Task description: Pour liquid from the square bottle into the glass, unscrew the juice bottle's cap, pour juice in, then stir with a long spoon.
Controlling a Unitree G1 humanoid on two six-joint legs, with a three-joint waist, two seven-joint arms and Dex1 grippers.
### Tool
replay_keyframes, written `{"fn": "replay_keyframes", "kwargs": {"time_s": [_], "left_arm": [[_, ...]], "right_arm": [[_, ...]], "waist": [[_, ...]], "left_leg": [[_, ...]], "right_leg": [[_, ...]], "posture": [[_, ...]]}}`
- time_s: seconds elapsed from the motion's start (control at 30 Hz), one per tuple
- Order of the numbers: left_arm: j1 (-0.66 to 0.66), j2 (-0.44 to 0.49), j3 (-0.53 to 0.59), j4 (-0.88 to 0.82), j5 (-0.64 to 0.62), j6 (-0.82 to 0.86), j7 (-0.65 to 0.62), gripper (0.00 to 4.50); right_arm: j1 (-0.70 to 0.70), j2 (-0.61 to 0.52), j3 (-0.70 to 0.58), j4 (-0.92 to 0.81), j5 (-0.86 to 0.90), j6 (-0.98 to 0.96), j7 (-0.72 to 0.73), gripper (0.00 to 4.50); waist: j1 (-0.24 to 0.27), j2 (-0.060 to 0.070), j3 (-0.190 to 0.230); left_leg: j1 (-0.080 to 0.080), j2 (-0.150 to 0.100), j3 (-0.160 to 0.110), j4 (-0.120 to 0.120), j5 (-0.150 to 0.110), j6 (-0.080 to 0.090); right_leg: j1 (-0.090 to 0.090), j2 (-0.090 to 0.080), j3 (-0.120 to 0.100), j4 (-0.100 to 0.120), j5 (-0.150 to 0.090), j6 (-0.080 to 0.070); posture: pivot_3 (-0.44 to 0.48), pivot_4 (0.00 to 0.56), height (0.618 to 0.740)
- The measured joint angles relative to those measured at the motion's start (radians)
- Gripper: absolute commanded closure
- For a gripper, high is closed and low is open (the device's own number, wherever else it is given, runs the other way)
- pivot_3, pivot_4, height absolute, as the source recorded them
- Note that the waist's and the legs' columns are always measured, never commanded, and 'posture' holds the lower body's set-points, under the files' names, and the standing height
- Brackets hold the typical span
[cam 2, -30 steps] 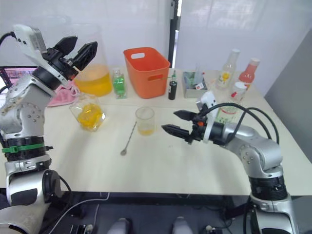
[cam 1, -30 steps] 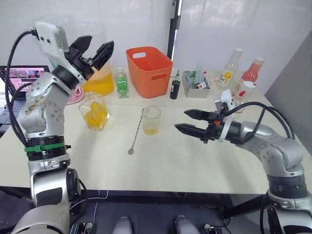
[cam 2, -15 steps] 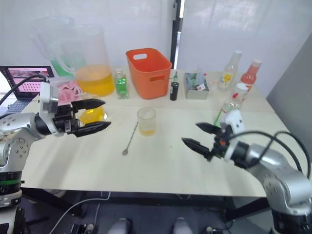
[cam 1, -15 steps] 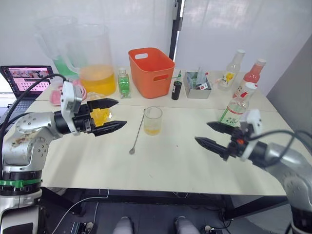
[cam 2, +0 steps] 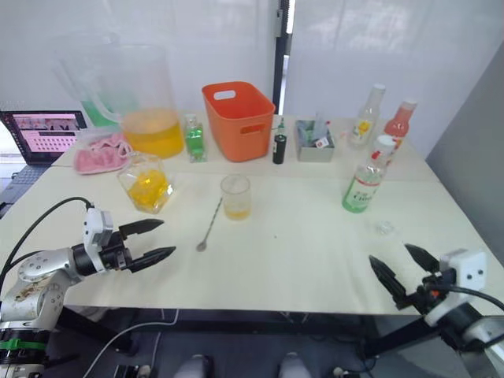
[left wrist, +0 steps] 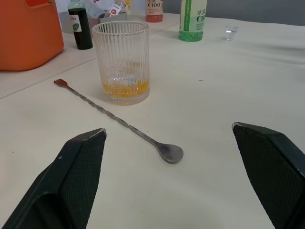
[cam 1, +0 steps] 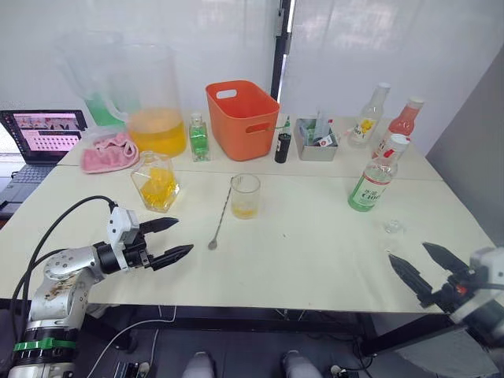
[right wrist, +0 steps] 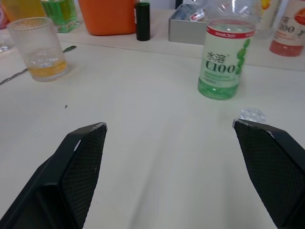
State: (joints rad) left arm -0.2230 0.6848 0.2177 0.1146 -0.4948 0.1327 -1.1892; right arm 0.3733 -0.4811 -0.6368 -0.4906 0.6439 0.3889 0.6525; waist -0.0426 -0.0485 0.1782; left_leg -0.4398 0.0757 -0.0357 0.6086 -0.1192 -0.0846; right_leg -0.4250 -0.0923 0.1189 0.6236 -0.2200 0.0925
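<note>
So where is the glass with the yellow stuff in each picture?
Left eye view: the glass stands mid-table, in front of the orange basket.
Right eye view: mid-table again, right of the spoon.
Left wrist view: upper middle, just behind the spoon.
Right wrist view: upper left corner.
Shared landmark: the orange basket sits behind the glass in every view.

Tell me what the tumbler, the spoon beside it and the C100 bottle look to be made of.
The glass: clear glass, seemingly, with fine vertical ribbing and a thick base; yellow liquid at the bottom. The long spoon: dull silver metal, its stem twisted, one end forked. The juice bottle: thin clear plastic by its look, with a printed green-and-white label.
</note>
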Motion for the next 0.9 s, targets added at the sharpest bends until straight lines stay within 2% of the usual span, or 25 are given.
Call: {"fn": "replay_keyframes", "kwargs": {"time_s": [0.17,0.4,0.57,0.77,0.9], "left_arm": [[-0.009,0.000,0.001,-0.004,-0.002,-0.020,0.000,0.01],[0.046,-0.002,0.045,-0.099,-0.062,0.022,0.023,0.01],[0.126,-0.030,0.066,-0.205,-0.058,0.020,0.101,0.01],[0.234,-0.067,0.073,-0.320,-0.050,0.013,0.182,0.01],[0.246,-0.077,0.081,-0.371,-0.033,-0.008,0.237,0.01]], "right_arm": [[-0.027,0.011,-0.001,0.028,-0.011,-0.054,-0.023,0.00],[-0.309,-0.085,0.066,0.175,-0.011,0.021,-0.107,0.00],[-0.605,-0.139,0.190,0.417,-0.082,0.048,-0.130,0.00],[-0.925,-0.170,0.292,0.778,-0.202,-0.045,-0.104,0.00],[-1.065,-0.172,0.331,0.963,-0.257,-0.130,-0.073,0.00]], "waist": [[-0.009,0.000,0.000],[-0.027,0.001,0.000],[-0.029,0.001,0.000],[-0.025,0.001,0.000],[-0.024,0.001,0.000]], "left_leg": [[0.000,0.001,0.000,-0.001,0.000,0.000],[0.000,0.000,0.001,-0.001,0.000,0.000],[0.000,0.000,0.001,-0.002,0.001,0.001],[0.000,0.000,0.001,-0.002,0.004,0.006],[-0.001,0.000,0.001,-0.002,0.004,0.007]], "right_leg": [[0.000,0.000,0.000,0.000,0.000,0.000],[0.000,0.000,0.000,-0.001,0.000,0.000],[0.000,0.001,0.000,-0.001,0.000,0.000],[0.000,0.001,0.001,-0.002,0.000,0.000],[0.000,0.001,0.001,-0.002,0.000,0.000]], "posture": [[0.000,0.150,0.717],[0.000,0.150,0.717],[0.000,0.150,0.717],[0.000,0.150,0.717],[0.000,0.150,0.717]]}}
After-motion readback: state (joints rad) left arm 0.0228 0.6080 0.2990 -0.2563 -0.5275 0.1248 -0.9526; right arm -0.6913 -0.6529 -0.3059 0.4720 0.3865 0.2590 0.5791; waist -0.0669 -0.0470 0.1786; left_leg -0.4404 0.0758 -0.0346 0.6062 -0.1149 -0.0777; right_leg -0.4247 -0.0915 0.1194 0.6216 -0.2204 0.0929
